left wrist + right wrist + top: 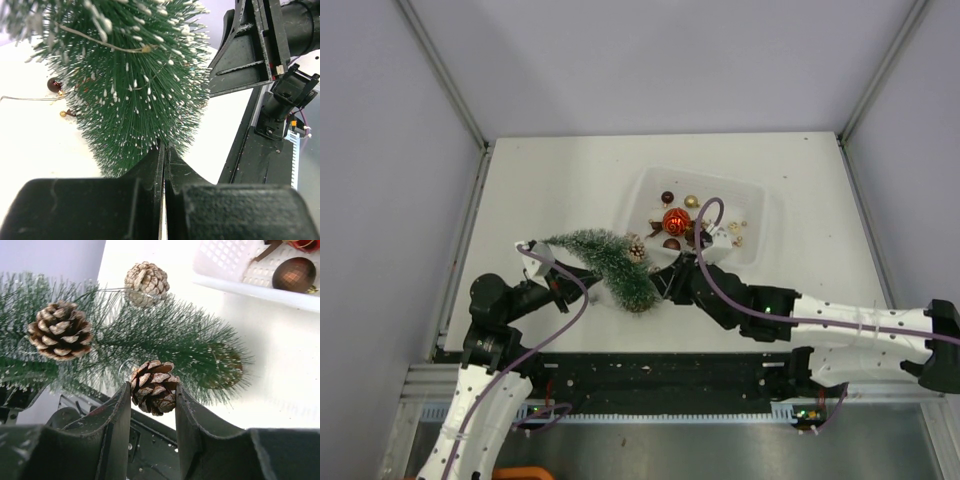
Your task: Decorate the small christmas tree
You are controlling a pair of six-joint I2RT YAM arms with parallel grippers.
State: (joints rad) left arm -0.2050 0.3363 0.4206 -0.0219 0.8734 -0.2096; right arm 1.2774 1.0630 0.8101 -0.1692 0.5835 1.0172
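Held up in the air near the white plastic tray (761,199), the frosted dark green small christmas tree (610,262) meets the left gripper (164,148), jaws pressed together; the right gripper (152,391), partly open, clamps a brown frosted pinecone (153,384).

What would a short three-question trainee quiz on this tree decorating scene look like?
1. True or false: the right gripper is empty.
2. Count: leaving out any held one, how many pinecones sit on or against the small christmas tree in the right wrist view?
3. Where is the big red bauble? A: in the white tray. B: hanging on the tree. C: in the right gripper.

Key: 1 false, it grips a pinecone. 2 two. 3 A.
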